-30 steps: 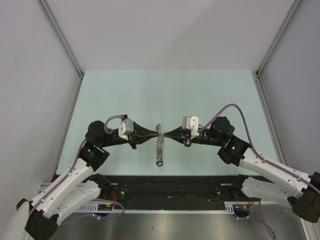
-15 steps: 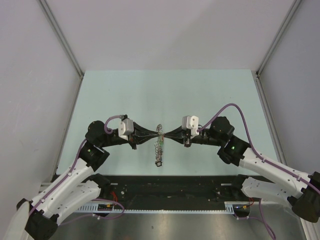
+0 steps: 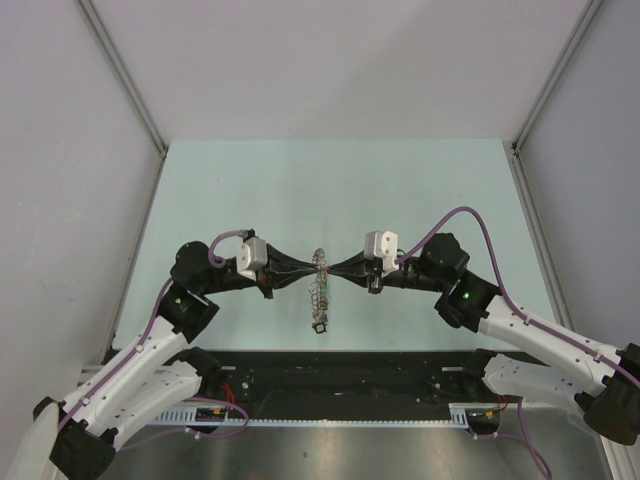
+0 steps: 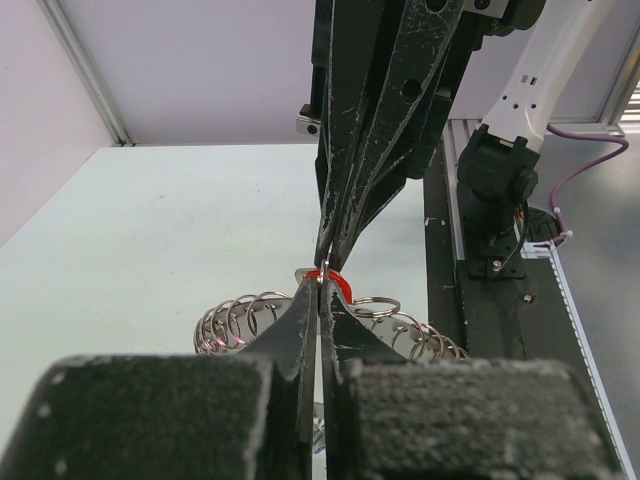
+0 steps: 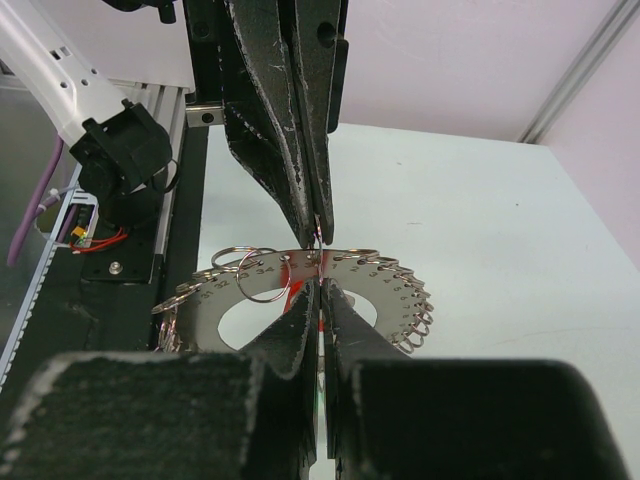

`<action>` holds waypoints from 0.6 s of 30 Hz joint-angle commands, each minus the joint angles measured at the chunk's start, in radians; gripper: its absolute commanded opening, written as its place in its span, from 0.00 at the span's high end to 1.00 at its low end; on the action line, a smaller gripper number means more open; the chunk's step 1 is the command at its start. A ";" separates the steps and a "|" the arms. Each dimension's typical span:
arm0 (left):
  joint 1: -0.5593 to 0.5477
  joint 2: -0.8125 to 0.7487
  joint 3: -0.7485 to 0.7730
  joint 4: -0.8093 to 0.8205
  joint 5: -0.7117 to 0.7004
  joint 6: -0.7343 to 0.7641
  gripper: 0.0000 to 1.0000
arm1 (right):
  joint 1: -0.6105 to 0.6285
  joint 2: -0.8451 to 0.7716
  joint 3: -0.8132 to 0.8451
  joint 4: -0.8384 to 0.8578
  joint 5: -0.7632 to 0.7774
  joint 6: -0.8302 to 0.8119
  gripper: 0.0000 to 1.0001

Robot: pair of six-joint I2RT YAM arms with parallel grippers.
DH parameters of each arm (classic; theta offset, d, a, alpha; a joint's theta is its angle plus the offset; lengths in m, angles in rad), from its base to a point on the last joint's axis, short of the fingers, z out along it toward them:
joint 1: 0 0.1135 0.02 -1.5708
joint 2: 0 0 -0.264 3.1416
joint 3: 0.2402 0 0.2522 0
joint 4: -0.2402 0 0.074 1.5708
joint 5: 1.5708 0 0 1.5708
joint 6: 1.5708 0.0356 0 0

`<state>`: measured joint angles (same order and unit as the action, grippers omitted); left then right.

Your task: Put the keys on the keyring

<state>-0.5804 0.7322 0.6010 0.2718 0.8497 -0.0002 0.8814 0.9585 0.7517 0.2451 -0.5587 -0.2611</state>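
1. Two clenched grippers meet tip to tip: left gripper (image 3: pixel 297 272) and right gripper (image 3: pixel 341 270). The keyring (image 3: pixel 319 290) stands edge-on between them.
2. Left wrist: the red-tagged key (image 4: pixel 335 282) sits just beyond the shut tips; what each pinches is unclear.
3. Right wrist: the key lies just left of the tips, against the keyring's rim. Thread slowly, keeping both pinches firm.

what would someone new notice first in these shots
The left fingers and right fingers meet tip to tip, both shut, over the middle of the pale green table. Between them is the keyring, a metal disc fringed with small wire loops, its rim pinched by the right fingers. A red tag shows right at the pinch point.
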 commanded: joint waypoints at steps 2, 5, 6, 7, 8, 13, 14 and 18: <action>-0.002 -0.010 0.019 0.072 0.025 0.006 1.00 | 0.008 0.005 0.032 0.043 -0.017 0.014 1.00; -0.002 -0.005 0.017 0.078 0.032 0.006 1.00 | 0.013 0.008 0.037 0.043 -0.017 0.016 1.00; -0.002 -0.005 0.019 0.081 0.035 0.006 1.00 | 0.017 0.009 0.038 0.042 -0.018 0.017 1.00; -0.002 -0.002 0.017 0.084 0.040 0.006 1.00 | 0.019 0.011 0.040 0.042 -0.018 0.017 1.00; -0.002 -0.002 0.017 0.086 0.048 0.006 1.00 | 0.022 0.011 0.041 0.042 -0.017 0.019 1.00; -0.002 0.002 0.023 0.083 0.077 0.006 1.00 | 0.033 0.014 0.049 0.043 -0.014 0.026 1.00; -0.002 0.004 0.023 0.080 0.086 0.006 1.00 | 0.033 0.013 0.049 0.048 -0.012 0.029 1.00; -0.004 0.012 0.029 0.073 0.092 0.006 1.00 | 0.036 0.008 0.051 0.052 -0.006 0.040 1.00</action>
<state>-0.5804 0.7372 0.6010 0.2947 0.8974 -0.0002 0.9043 0.9741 0.7521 0.2398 -0.5575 -0.2443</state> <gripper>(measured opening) 0.006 0.009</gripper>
